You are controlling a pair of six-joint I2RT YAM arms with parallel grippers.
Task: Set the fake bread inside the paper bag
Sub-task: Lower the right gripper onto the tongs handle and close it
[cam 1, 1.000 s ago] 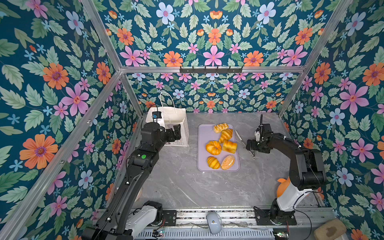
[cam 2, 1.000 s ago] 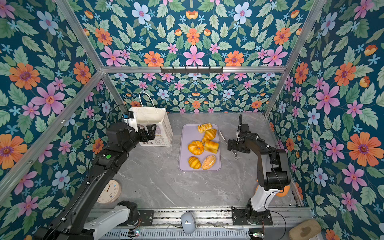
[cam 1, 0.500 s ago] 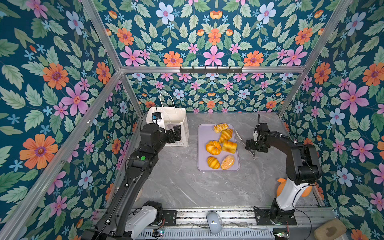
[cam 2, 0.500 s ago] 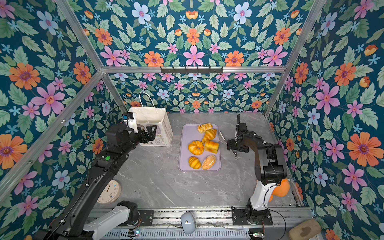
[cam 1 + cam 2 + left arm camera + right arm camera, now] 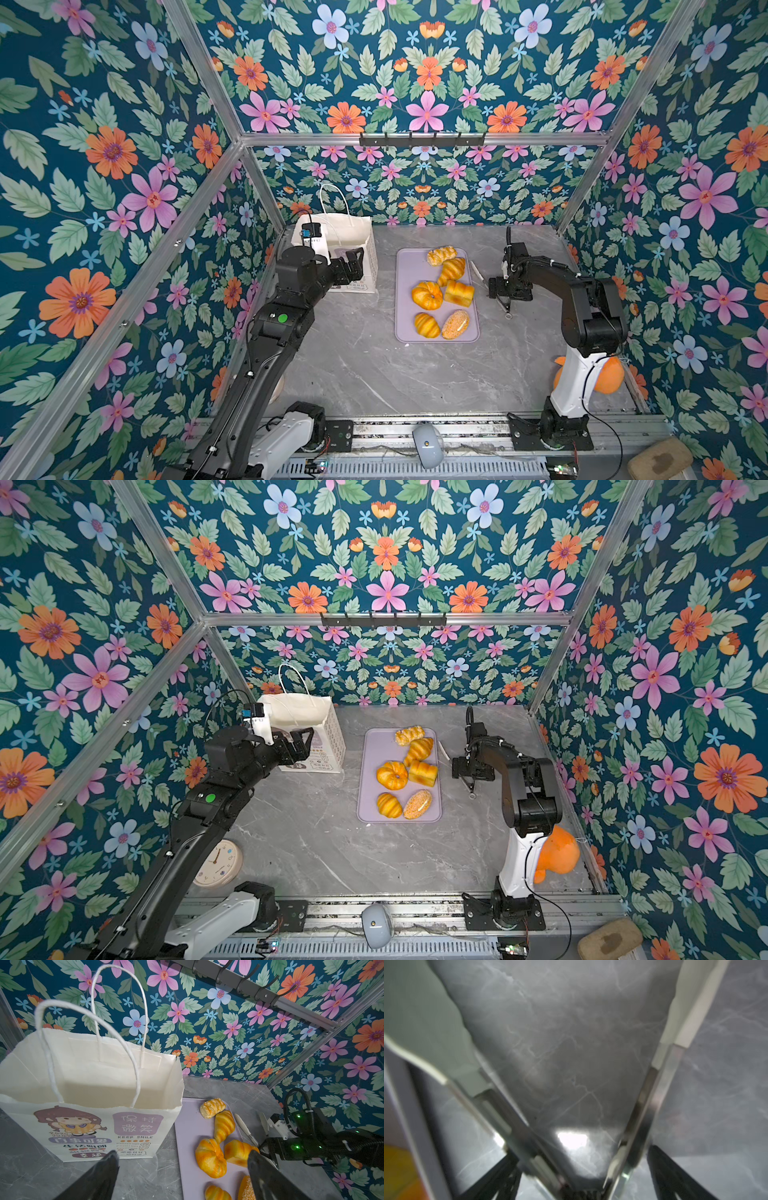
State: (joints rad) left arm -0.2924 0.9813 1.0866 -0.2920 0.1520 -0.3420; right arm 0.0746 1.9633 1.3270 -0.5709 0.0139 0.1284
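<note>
Several glossy golden pieces of fake bread lie on a lilac tray [image 5: 405, 266]: a braided pastry [image 5: 441, 255], a croissant [image 5: 452, 270], a pumpkin bun [image 5: 427, 295], a block loaf [image 5: 459, 293], a small croissant [image 5: 427, 325] and a crumbed roll [image 5: 455, 324]. The white paper bag [image 5: 349, 232] [image 5: 93, 1076] stands upright and open at the back left. My left gripper [image 5: 353, 266] [image 5: 182, 1159] hovers open and empty in front of the bag. Right of the tray, my right gripper [image 5: 505, 291] stands open low over metal tongs [image 5: 664, 1084], its fingers astride them.
The tongs' white tips [image 5: 478, 274] point toward the tray's right edge. A round clock [image 5: 218, 864] lies near the left arm's base. An orange plush lump [image 5: 557, 854] sits behind the right arm's base. A hook rail [image 5: 422, 139] crosses the back wall.
My right gripper has come down and slightly nearer, onto the tongs, with its elbow swinging left. The left arm, the bag and the bread have stayed put.
</note>
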